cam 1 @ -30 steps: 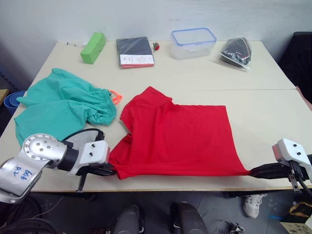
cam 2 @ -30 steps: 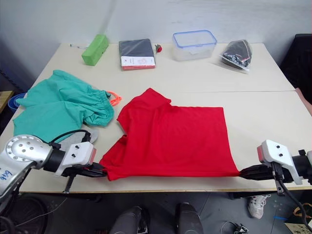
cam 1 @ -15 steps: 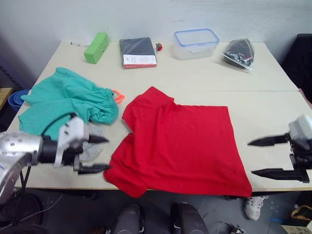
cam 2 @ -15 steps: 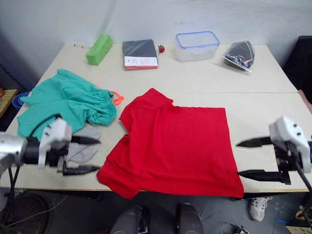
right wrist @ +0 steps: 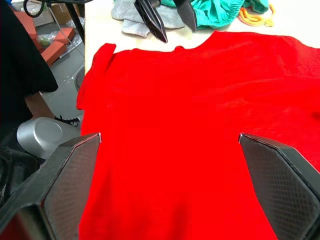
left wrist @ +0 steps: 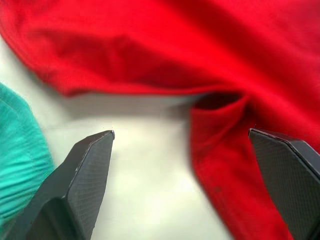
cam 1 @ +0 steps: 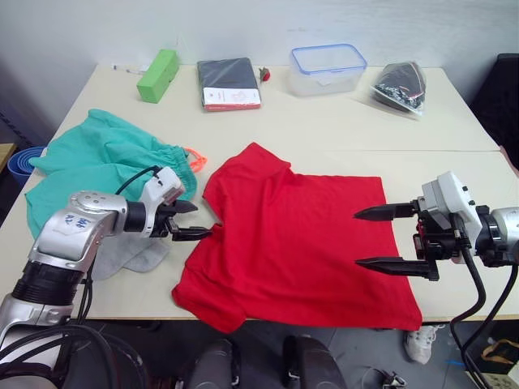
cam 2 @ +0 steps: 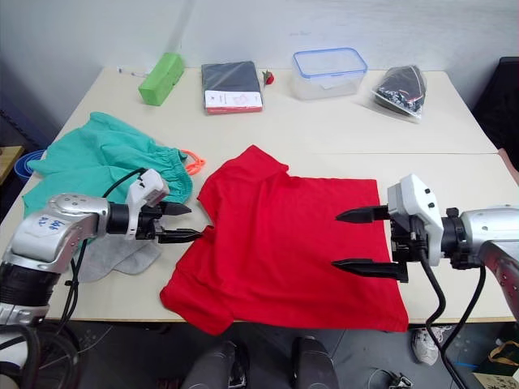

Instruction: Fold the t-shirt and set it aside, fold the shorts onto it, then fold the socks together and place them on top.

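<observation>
With both claws released, we hover our left gripper at the t-shirt's sleeve notch and right gripper over its opposite edge, ready to fold.

A lab or test room is suggested — a plain cream desk is set against a bare white wall. Props are lined along the far edge: green block, dark packet, clear lidded tub, bagged items. Loose cables are seen below — nothing domestic.
</observation>
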### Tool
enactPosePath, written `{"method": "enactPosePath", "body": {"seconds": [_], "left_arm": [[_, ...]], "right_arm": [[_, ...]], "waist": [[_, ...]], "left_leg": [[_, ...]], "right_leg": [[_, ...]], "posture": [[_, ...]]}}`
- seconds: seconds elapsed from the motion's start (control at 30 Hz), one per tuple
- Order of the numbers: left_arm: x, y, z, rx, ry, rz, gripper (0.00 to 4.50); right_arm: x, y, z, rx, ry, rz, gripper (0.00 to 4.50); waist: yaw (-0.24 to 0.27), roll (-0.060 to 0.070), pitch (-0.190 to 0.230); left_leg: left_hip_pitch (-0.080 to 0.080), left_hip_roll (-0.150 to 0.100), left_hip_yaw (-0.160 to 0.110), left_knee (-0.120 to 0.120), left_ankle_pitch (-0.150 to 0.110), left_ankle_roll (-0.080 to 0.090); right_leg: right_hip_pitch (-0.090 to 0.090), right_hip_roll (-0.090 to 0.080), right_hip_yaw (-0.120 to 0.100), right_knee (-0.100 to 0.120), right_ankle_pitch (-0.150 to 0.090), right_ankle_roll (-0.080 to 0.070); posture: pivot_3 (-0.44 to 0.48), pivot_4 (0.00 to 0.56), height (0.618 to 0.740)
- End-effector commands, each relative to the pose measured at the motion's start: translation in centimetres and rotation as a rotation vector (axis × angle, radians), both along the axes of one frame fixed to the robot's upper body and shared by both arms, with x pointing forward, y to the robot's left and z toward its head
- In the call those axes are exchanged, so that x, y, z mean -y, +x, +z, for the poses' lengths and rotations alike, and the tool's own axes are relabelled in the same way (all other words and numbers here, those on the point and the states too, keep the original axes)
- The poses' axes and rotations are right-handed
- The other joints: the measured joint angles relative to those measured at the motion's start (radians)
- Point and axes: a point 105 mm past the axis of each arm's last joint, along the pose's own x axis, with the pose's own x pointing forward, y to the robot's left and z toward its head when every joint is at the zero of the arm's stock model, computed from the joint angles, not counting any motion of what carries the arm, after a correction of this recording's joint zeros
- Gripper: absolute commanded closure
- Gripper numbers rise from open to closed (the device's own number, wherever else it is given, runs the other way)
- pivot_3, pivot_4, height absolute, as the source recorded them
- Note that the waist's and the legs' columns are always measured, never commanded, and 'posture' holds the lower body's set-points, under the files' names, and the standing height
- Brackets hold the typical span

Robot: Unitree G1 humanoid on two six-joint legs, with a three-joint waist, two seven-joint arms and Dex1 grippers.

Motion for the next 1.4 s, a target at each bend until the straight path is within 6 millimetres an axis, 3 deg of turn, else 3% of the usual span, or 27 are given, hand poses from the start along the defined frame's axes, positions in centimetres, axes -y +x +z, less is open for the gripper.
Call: {"method": "enactPosePath", "body": {"seconds": [0.03,0.17,0.33,0.4,0.73,1.0,1.17,1.4], "left_arm": [[0.7,0.2,-0.3,0.012,0.027,-0.053,0.19],[1.8,0.6,-0.7,0.004,-0.002,-0.068,1.19],[2.3,0.8,-1.4,0.003,-0.003,-0.079,1.19],[2.6,0.9,-1.2,0.000,-0.043,-0.072,1.54],[1.8,1.3,-2.0,-0.041,-0.100,0.052,4.48],[-2.0,0.3,0.0,-0.081,-0.258,0.339,4.48],[-3.5,-0.7,-0.3,-0.088,-0.272,0.463,4.48],[-2.8,-2.6,-0.2,-0.022,-0.155,0.344,4.48]], "right_arm": [[-0.9,-0.1,0.8,0.061,0.005,0.022,0.00],[-1.0,-0.1,0.6,0.061,0.010,0.019,0.00],[-0.8,0.0,0.3,0.055,0.006,0.001,0.00],[-0.7,0.1,0.2,0.056,0.000,-0.003,0.00],[-0.4,0.3,-0.2,0.057,-0.019,-0.007,0.00],[1.1,0.1,-1.7,0.049,-0.099,-0.025,0.00],[2.3,0.2,-3.0,0.042,-0.155,-0.042,0.00],[4.6,0.4,-4.9,0.131,-0.319,-0.025,0.00]], "waist": [[0.000,0.000,0.000],[-0.001,-0.001,0.001],[-0.001,-0.002,0.001],[-0.001,-0.001,0.001],[-0.002,-0.002,0.001],[-0.003,-0.002,0.001],[-0.002,-0.003,0.001],[-0.002,-0.003,0.001]], "left_leg": [[0.000,0.000,0.000,0.001,0.000,0.000],[0.000,0.000,0.000,0.001,0.000,0.001],[0.000,0.001,0.000,0.001,0.002,0.000],[0.000,0.001,0.000,0.001,0.002,0.000],[0.000,0.001,0.000,0.001,0.002,0.001],[0.001,0.001,-0.001,0.001,0.002,0.001],[0.002,0.001,-0.001,0.000,0.002,0.000],[0.002,0.001,-0.001,0.000,0.002,-0.001]], "right_leg": [[0.000,0.000,0.000,0.000,0.000,0.000],[0.000,0.000,0.000,0.000,0.001,0.001],[0.000,0.000,0.001,0.001,0.001,0.002],[0.000,0.000,0.001,0.001,0.001,0.002],[0.000,-0.001,0.001,0.001,0.001,0.002],[0.000,-0.001,0.001,0.002,0.001,0.003],[0.002,-0.002,0.001,0.001,0.002,0.003],[0.002,-0.001,0.001,0.001,0.002,0.003]], "posture": [[0.000,0.150,0.740],[0.000,0.150,0.740],[0.000,0.150,0.740],[0.000,0.150,0.740],[0.000,0.150,0.740],[0.000,0.150,0.740],[0.000,0.150,0.740],[0.000,0.150,0.740]]}}
